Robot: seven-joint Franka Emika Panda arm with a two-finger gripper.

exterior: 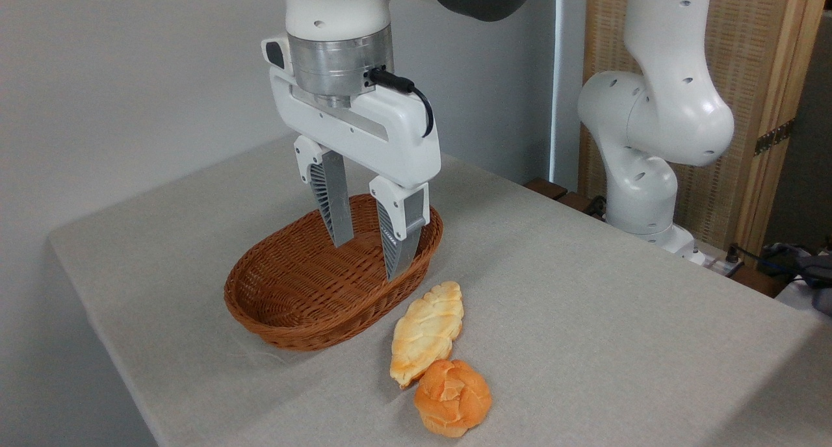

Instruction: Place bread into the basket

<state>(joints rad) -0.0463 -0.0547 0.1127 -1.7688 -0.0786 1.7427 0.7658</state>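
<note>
fixed camera view: a white robot arm hangs its pincer (pixel 368 257) over the woven basket (pixel 279 304), fingers spread and holding nothing; the bread (pixel 453 397), a knotted orange-brown bun, sits on the grey bench (pixel 585 317) near the front edge, touching a paler leaf-shaped loaf (pixel 427 331); the step in hand looks like the approach; next the pincer must travel to the bun and lower around it.

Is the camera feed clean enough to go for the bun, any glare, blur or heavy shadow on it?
Fixed camera: light is soft and even, no glare on the bun or loaf; both are sharp, with only faint shadows on the tablecloth. The open gripper over the basket shows no motion blur. A pale shadow lies beside the basket.
</note>
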